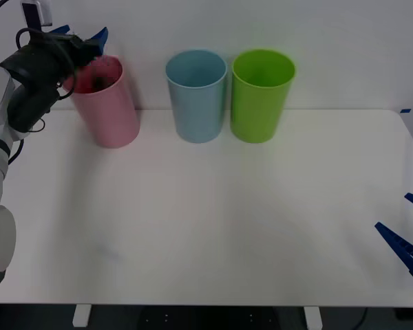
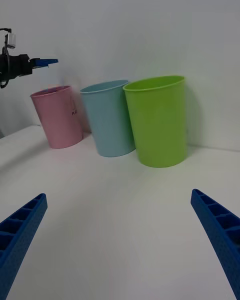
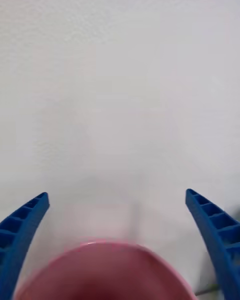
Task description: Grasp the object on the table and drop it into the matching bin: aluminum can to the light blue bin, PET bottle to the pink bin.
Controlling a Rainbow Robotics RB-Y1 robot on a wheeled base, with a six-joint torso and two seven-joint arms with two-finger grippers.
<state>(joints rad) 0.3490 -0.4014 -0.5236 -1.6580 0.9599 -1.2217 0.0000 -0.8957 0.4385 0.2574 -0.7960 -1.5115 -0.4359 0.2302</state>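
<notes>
Blue fingers (image 3: 25,225) of our left pincer (image 1: 79,34) are hanging spread and empty over the pink bin (image 1: 109,103); a dark shape inside is likely the PET bottle (image 1: 95,79), light, stiff, slippery, best gripped mid-body. Our right pincer (image 1: 407,230) is idling spread at the bench (image 1: 213,220) edge.

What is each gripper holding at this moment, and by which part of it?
Nothing is held. The left gripper is open above the pink bin, with something dark inside the bin. The right gripper is open and empty, well above the table.
</notes>
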